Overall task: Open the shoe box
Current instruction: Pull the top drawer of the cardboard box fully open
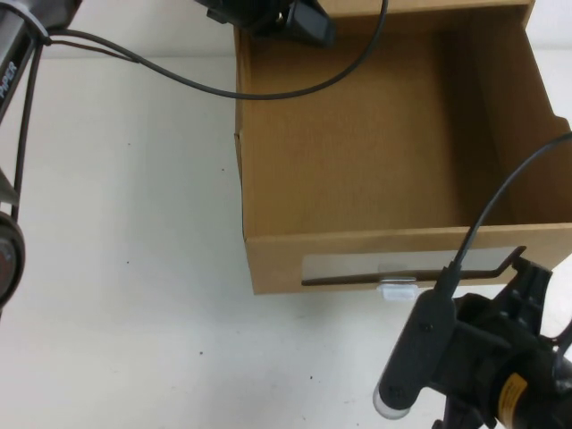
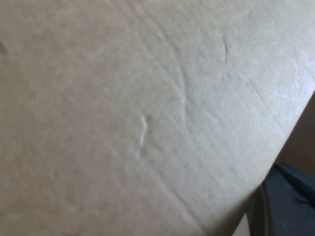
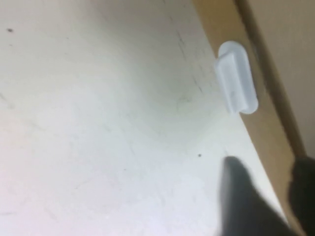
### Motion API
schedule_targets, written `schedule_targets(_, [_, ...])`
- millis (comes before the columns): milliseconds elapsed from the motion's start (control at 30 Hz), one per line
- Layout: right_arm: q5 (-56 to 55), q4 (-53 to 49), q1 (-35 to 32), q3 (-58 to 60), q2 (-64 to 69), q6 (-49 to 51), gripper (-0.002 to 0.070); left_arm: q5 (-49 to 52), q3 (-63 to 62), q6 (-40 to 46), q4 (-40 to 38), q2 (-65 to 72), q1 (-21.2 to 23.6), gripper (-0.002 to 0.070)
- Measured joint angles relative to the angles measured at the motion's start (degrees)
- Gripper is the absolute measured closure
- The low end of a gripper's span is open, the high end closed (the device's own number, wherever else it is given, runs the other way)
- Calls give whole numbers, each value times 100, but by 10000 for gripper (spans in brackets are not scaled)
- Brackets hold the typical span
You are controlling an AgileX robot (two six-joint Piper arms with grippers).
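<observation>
The shoe box, likely light, stiff cardboard, stands open-topped at the table's far right, probably best taken by its white tab near the right gripper, whose fingers are parted, while the left gripper is at the far rim, its grip impossible to tell.

Black right arm with yellow sticker, dark-fingered right hand, left arm with white lettering, thin black cables.
</observation>
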Motion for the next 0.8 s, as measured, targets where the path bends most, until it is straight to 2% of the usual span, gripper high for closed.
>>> schedule_targets(100, [73,241,205,0,-217,0,378,0,0,0,0,0,0,680])
schedule_targets(200, [298,563,583,0,-558,-8,346,-2,0,0,-39,-12,0,680])
schedule_targets(267, [601,906,892,-47,-817,-161,375,-2,-108,0,-39,-37,0,680])
schedule_targets(567, [2215,3107,2085,-1282,-2042,-1233,638,-25,-830,180,11,-780,11,680])
schedule_targets(700, [2374,3203,2380,-1873,-2571,-1044,680,-25,-922,590,561,-1333,11,680])
schedule_targets(800, [2413,2663,2418,-2105,-2931,-642,688,-5,-921,787,1282,-1721,11,680])
